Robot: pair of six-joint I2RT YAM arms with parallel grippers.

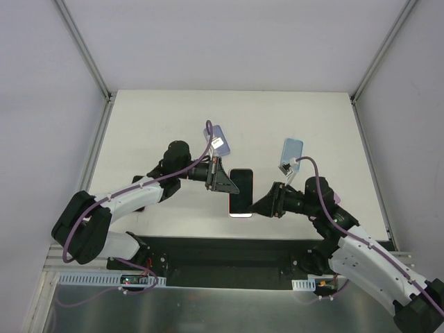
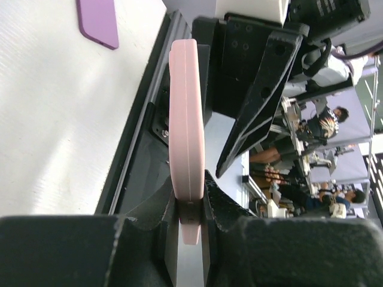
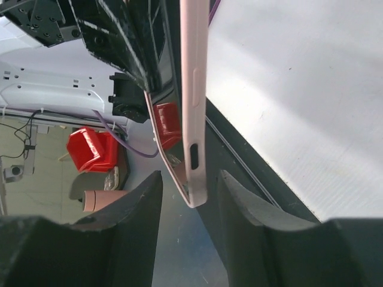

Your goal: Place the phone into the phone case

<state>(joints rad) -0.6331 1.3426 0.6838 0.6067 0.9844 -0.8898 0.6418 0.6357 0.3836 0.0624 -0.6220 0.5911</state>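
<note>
Phone in the case yet, or not?

— Mostly in, I'd judge. From above, the dark screen has a pink rim round the edges I can see, so the two look joined. I can't tell whether every corner is snapped home.

Where is it sitting?

— Not sitting at all. It hangs well above the counter, between the two arms. The left jaws are clenched on the case, gripping one end of it. The left wrist view shows the pink edge running straight down into them.

And the right jaws?

— Released. In the right wrist view the fingers stand either side of the case's other end with a gap on both sides, touching nothing that I can see.

So what's left?

— Likely a last press round the rim to seat it, then setting it down. That's a guess from how it lies.

Does any view add something?

— The right wrist view shows the side of the case with its cut-outs and the glass lying inside the rim, which is too small to make out from above. The left wrist view catches a flat purple thing on the counter. The right arm mostly hides it overhead.
</note>
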